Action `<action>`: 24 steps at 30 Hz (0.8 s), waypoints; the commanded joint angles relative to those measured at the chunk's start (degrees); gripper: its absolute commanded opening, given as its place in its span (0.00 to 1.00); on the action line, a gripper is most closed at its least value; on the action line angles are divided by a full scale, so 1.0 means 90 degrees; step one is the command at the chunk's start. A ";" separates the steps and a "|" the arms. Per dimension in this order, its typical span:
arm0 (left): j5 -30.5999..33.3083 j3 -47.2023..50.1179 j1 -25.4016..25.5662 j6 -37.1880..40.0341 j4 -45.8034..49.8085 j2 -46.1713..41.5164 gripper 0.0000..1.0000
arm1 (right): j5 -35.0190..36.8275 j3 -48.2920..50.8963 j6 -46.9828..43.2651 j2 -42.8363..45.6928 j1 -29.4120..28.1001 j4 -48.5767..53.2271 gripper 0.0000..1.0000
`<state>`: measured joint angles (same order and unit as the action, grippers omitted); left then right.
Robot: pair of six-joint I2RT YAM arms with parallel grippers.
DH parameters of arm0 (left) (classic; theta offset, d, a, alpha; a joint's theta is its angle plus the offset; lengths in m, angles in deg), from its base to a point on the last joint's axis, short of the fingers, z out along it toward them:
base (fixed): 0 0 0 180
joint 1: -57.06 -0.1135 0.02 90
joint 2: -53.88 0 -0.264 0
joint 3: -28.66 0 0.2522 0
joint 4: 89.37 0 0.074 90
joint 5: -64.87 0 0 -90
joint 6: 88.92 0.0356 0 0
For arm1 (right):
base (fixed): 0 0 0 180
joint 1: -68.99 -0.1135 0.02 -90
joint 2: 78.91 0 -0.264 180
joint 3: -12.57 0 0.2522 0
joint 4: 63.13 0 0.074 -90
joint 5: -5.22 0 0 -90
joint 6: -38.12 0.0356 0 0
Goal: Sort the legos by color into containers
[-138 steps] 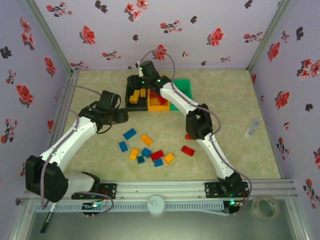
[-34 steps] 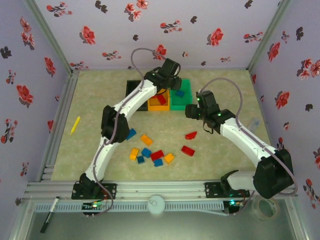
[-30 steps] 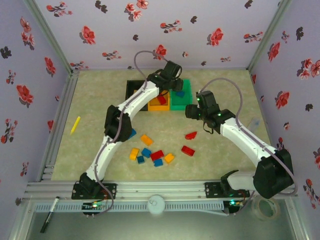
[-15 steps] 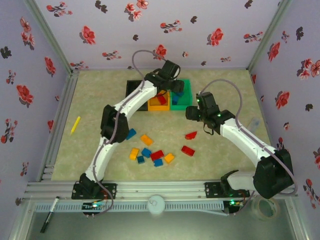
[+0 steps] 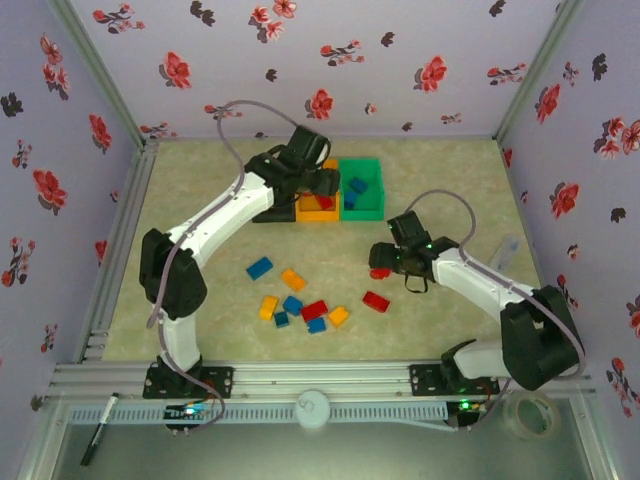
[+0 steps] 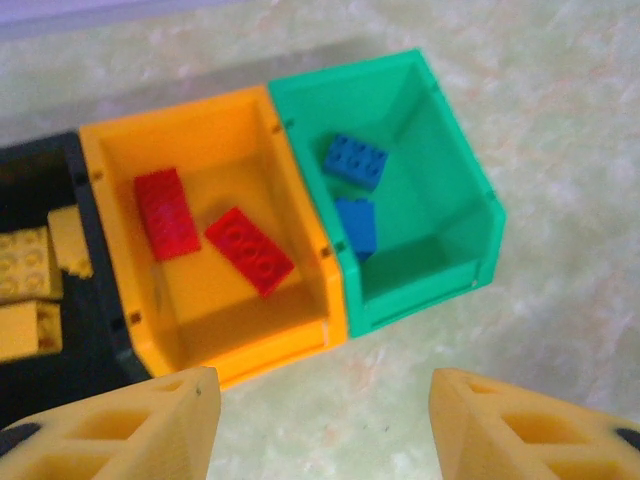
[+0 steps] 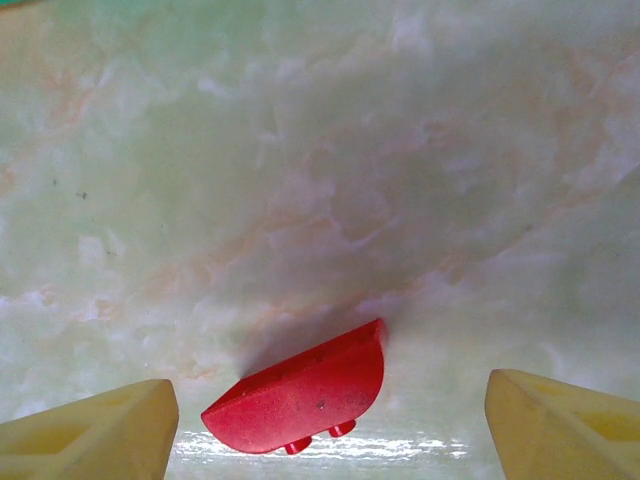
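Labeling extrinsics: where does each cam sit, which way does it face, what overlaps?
Top external: above, behind the bases, looking down on the table; left arm and right arm show.
Left wrist: on that arm, looking down past the left gripper at the bins.
Right wrist: on that arm, looking down past the right gripper at a red lego.
Shared: top and left wrist see the bins; top and right wrist, the red lego.

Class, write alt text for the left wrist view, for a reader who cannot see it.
Seen from above, a black bin holding yellow bricks, an orange bin holding two red bricks and a green bin holding two blue bricks stand joined in a row on a marbled table. The left gripper hangs open at the bottom edge, holding nothing.
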<state>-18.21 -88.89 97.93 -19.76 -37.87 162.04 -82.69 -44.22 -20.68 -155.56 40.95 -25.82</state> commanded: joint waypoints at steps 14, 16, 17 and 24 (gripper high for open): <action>0.0310 0.1349 -0.0040 -0.0350 -0.0088 -0.0924 0.57 | -0.0825 -0.0428 0.0053 -0.0999 -0.0436 -0.0851 0.80; 0.0309 0.1359 -0.0048 -0.0347 -0.0086 -0.0934 0.57 | -0.0682 -0.0600 -0.0028 -0.1089 -0.0502 -0.0716 0.80; 0.0309 0.1369 -0.0043 -0.0350 -0.0089 -0.0946 0.57 | -0.0537 -0.0669 -0.0074 -0.1132 -0.0551 -0.0615 0.79; 0.0335 0.1454 -0.0057 -0.0351 -0.0106 -0.1032 0.56 | 0.0314 -0.0828 -0.0216 -0.1307 -0.0834 0.0009 0.76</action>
<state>-16.31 -76.17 97.88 -22.36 -38.35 155.04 -84.98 -50.27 -21.29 -165.94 34.48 -30.06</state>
